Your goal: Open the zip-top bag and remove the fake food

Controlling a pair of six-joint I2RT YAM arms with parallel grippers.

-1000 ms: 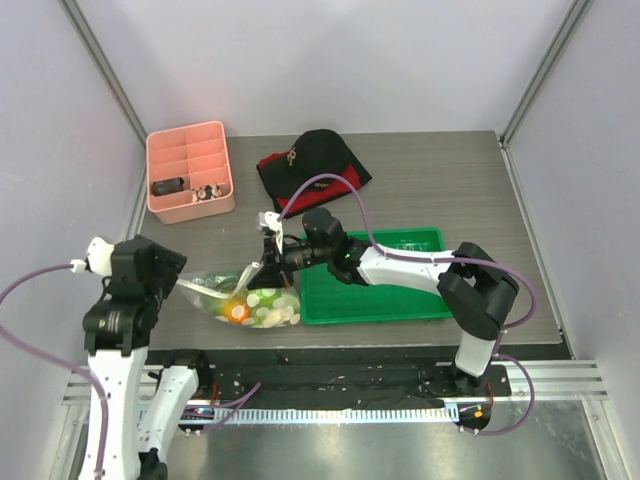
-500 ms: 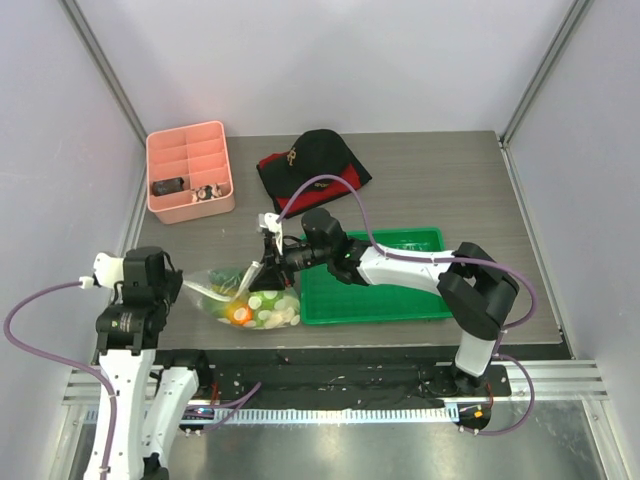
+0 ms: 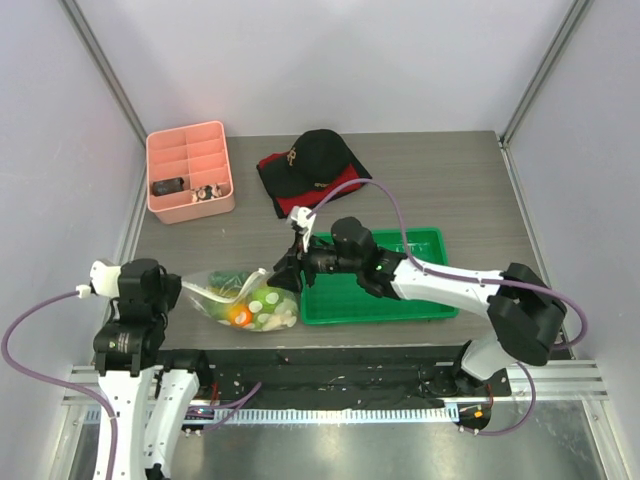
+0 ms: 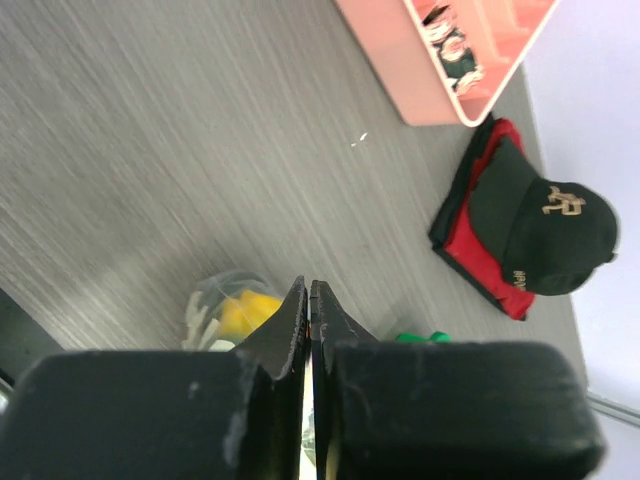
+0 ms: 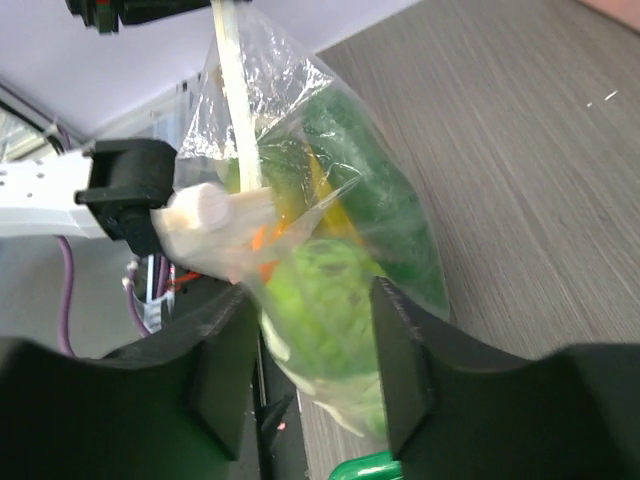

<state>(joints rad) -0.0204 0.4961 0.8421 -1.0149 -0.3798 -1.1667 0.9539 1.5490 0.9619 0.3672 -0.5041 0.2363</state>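
Now the left gripper [image 3: 172, 290], wide apart a second ago, is pinched fully closed and sits lower. It appears to nip the left corner of the zip-top bag [image 3: 245, 298]. The right gripper [image 3: 286, 272], earlier clamped at the bag's top, has spread its fingers and drawn back toward the green tray [image 3: 400, 305]. The bag lies on the table [image 3: 450, 190] between both grippers, just left of the tray, with the fake food [image 3: 262, 306] inside. The right wrist view shows the green cabbage [image 5: 325, 300] bulging in the gap between the parted fingers, and the white zip strip [image 5: 232, 110] running up toward the left gripper. The left wrist view shows shut fingers, with the bag half hidden behind them.
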